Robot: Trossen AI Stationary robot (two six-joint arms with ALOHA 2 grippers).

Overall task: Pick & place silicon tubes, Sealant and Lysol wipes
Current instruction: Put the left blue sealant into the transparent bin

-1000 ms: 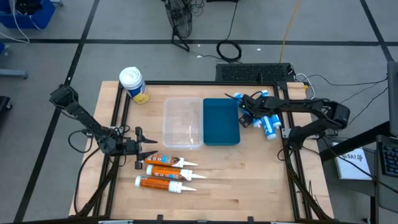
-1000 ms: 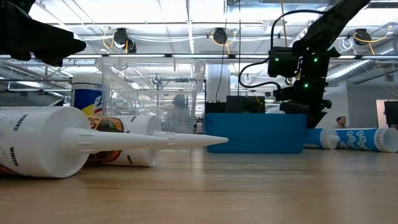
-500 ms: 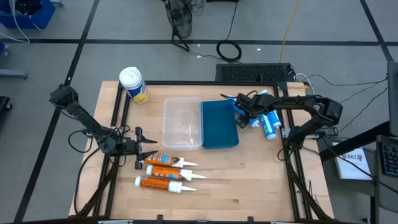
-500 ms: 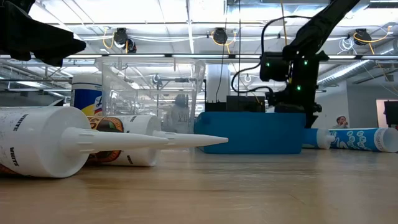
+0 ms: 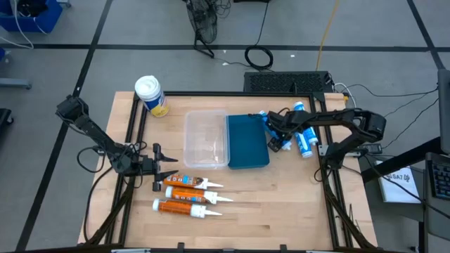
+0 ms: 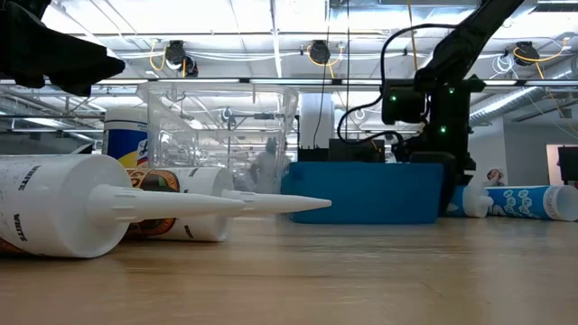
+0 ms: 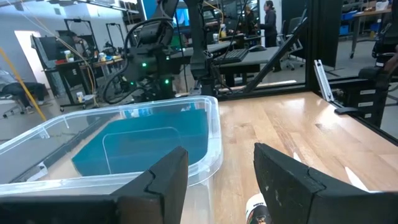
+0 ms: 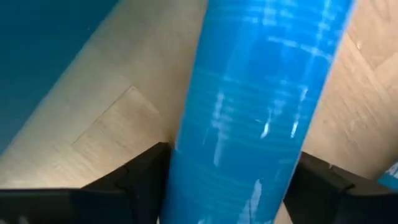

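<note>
Clear plastic bin [image 5: 206,138] and blue lid [image 5: 247,140] both held nothing. My right gripper [image 5: 277,131] clasped a glossy blue tube [image 8: 261,106] beside the lid; left gripper [image 5: 167,173] stayed part open, empty. Lysol wipes [image 5: 150,95], a white-lidded cylinder, stood at the far-left corner.

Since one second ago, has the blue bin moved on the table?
Yes. The blue bin has slid toward the clear bin, closing the gap between them, with the right gripper at its other side.
</note>
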